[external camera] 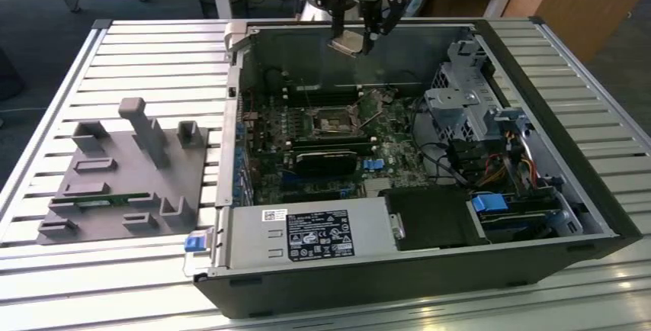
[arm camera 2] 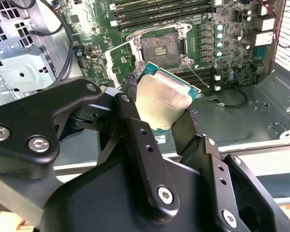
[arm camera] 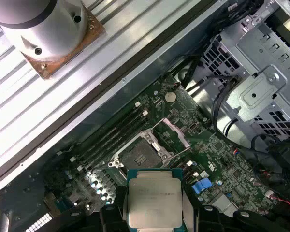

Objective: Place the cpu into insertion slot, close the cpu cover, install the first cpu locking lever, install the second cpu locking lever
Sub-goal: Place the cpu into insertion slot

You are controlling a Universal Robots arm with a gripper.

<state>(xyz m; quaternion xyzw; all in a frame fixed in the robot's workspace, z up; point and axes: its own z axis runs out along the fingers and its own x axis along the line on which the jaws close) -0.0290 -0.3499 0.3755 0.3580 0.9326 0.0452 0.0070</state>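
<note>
Your black tool (arm camera 2: pixel 160 102) hides two edges of the flat silvery-beige square cpu (arm camera 2: pixel 164 92) (tilted). The tool is clamped on that chip, well above the square black insertion slot (arm camera 2: pixel 160 47).

Printed label (external camera: pixel 319 240) on power supply (external camera: pixel 247 233), none of it legible

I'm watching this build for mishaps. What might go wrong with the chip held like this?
The cpu sits tilted between the fingers, so it might slip and fall onto the motherboard. Lowered at that angle, it might seat crooked in the insertion slot. The open cpu cover beside the slot might snag it.
</note>
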